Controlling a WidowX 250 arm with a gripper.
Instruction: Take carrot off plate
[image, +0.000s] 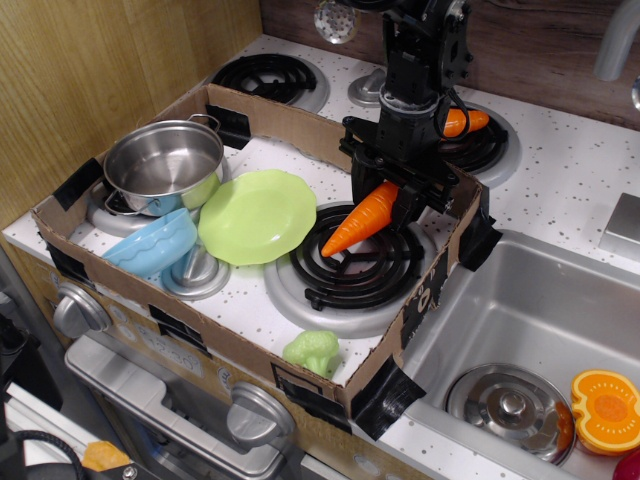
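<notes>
The long orange carrot (362, 218) hangs tilted, tip pointing down-left, over the black coil burner (357, 256) inside the cardboard frame. My gripper (399, 192) is shut on its thick upper end; the green stem is hidden behind the fingers. The lime-green plate (257, 215) lies to the left of the carrot, with nothing on it, resting partly on the burner's edge.
A steel pot (165, 165) and a light blue bowl (153, 243) sit left of the plate. A short orange carrot piece (462, 122) lies on the back right burner. A green broccoli toy (311, 351) sits at the front cardboard wall (250, 352). The sink (530, 330) is at right.
</notes>
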